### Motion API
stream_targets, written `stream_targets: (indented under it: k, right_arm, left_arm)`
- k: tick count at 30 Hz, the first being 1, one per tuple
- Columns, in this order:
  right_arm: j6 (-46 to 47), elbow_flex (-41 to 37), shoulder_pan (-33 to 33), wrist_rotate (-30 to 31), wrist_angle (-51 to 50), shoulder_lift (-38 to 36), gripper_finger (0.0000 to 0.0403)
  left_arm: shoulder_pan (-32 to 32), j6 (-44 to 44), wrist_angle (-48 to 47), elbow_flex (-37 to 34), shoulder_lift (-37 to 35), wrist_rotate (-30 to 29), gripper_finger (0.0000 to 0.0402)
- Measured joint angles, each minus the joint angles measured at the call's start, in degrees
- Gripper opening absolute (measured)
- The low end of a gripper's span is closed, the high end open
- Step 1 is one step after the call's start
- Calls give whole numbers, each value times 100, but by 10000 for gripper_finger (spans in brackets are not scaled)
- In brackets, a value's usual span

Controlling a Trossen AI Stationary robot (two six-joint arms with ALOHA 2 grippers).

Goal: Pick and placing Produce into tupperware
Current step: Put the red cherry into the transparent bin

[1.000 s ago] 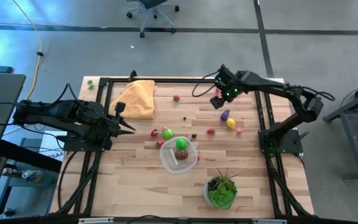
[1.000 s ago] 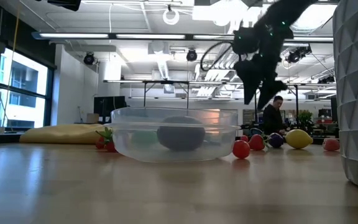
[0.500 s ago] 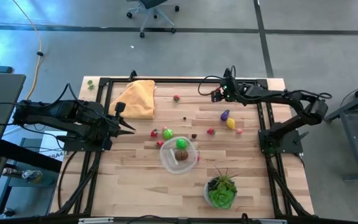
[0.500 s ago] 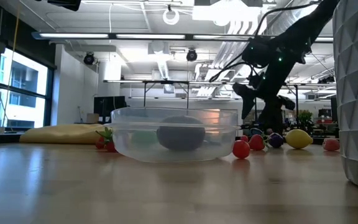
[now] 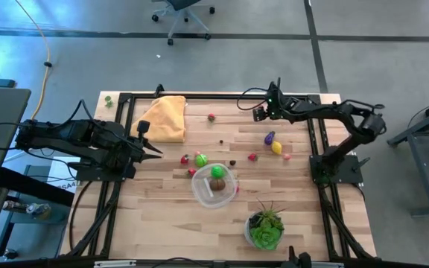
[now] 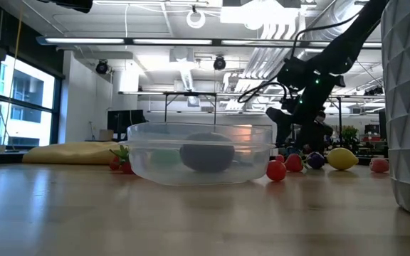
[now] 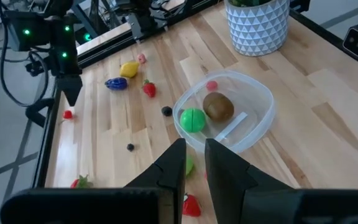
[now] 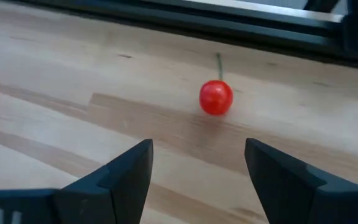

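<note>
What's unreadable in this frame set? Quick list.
- Tupperware contents, low view: the wall blurs them; only a dark round piece is visible.
- Right gripper, high view: too small to read the fingers.
- Dark specks, left wrist view: too small to identify.
- Left gripper, left wrist view: lower part cut off by the picture's edge.

The container (image 5: 214, 186) sits at the centre of the tabletop (image 5: 162, 223), with two pieces of produce (image 5: 217, 177) inside it. The potted plant (image 5: 265, 228) stands near it, toward the front edge. The cloth (image 5: 162, 117) lies at the far left corner. Loose toy fruits (image 5: 273, 143) lie behind the container, toward the right.
</note>
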Motion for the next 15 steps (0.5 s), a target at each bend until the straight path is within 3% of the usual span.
stream_targets:
  k: [15]
  right_arm:
    - [-841, 2, -610, -766, 607, 517, 245]
  left_arm:
    - [0, 2, 0, 0, -2, -1, 51]
